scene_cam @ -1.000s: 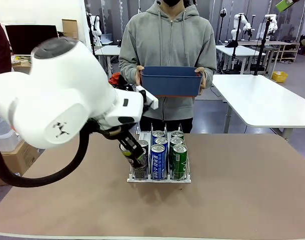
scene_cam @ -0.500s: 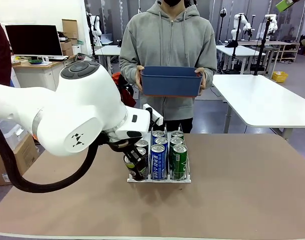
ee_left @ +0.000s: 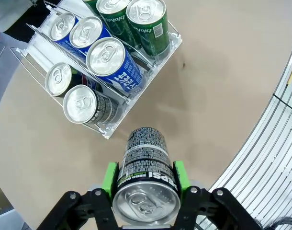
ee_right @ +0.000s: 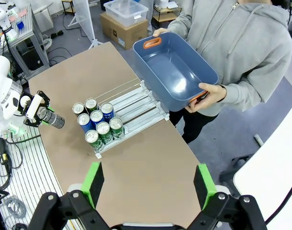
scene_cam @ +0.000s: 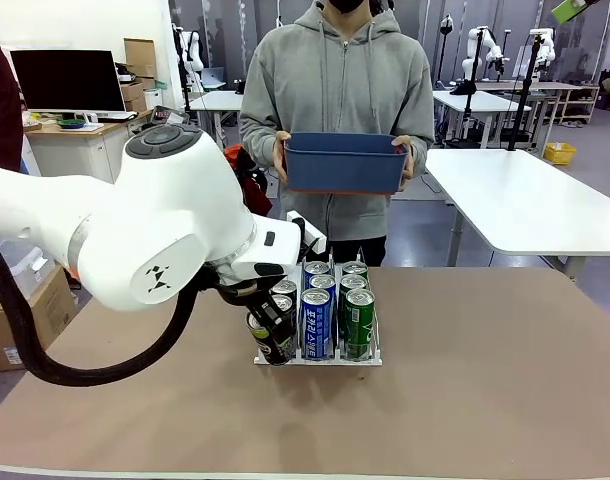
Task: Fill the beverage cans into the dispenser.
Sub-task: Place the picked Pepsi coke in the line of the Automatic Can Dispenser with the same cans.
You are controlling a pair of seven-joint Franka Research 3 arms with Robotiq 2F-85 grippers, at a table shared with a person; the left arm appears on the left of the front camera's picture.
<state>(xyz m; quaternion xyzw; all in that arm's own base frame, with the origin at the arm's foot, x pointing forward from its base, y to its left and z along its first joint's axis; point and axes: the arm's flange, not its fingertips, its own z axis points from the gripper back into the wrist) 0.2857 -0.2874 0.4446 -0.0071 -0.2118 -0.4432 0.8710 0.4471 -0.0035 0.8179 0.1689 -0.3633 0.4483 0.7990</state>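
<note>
White tables stand on a grey floor; a dark monitor sits left, cardboard boxes nearby.

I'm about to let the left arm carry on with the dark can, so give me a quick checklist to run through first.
1. Grip: left gripper has its green pads on both sides of the dark can: ok.
2. Can above the dispenser: it hangs tilted off the near corner, over bare table: not ok.
3. Free room in the dark-can lane: two cans at its low end, bare track behind: ok.
4. Person's hands away from the rack, holding the blue bin: ok.
5. Right gripper open, high above the table: ok.
6. Other lanes settled, cans upright: ok.
</note>
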